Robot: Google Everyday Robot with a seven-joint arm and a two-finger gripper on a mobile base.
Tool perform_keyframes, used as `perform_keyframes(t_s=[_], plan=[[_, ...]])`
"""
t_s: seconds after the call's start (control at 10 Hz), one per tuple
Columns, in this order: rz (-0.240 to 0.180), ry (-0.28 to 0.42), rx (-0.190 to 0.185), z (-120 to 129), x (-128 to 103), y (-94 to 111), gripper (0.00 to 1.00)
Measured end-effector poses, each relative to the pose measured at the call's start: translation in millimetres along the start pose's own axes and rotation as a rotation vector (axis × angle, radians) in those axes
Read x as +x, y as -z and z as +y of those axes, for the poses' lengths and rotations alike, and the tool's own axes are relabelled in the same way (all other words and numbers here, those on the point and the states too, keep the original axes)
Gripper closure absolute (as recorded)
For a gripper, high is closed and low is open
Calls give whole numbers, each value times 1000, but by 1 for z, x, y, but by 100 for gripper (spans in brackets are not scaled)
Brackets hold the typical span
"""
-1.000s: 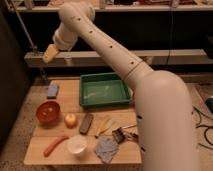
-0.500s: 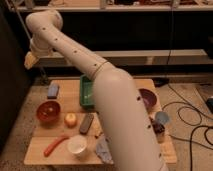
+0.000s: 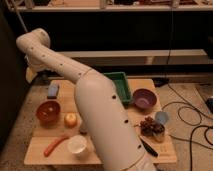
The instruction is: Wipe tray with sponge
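The green tray (image 3: 120, 83) stands at the back middle of the wooden table (image 3: 165, 150); my white arm covers its left part. The blue sponge (image 3: 52, 90) lies flat at the table's back left corner. My gripper (image 3: 31, 74) hangs at the end of the bent arm, off the table's back left edge, a little left of and above the sponge. It holds nothing that I can see.
A red bowl (image 3: 48, 111), an orange fruit (image 3: 70, 119), a red carrot-like stick (image 3: 54, 145) and a white cup (image 3: 77, 145) sit front left. A purple bowl (image 3: 144, 98), a blue cup (image 3: 161, 117) and grapes (image 3: 150, 126) sit right. Cables (image 3: 192, 125) lie on the floor at the right.
My arm has swung lower and now crosses the middle of the table, hiding more of the tray. The gripper has come down toward the table's back left corner.
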Motion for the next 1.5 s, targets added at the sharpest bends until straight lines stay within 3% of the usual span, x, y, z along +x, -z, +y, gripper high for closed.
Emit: perform_keyframes(t_s=[0.7,1.0,1.1,1.2,1.4,1.5], plan=[[-2,-27,19,2,-1,-5,20],[35,-159,120,37,-6,-25,20],[62,-209,190,52,-8,-34,20],[68,-233,221,55,-9,-42,20],[64,-253,232,58,-11,-49,20],[54,-260,214,59,-13,-56,20]])
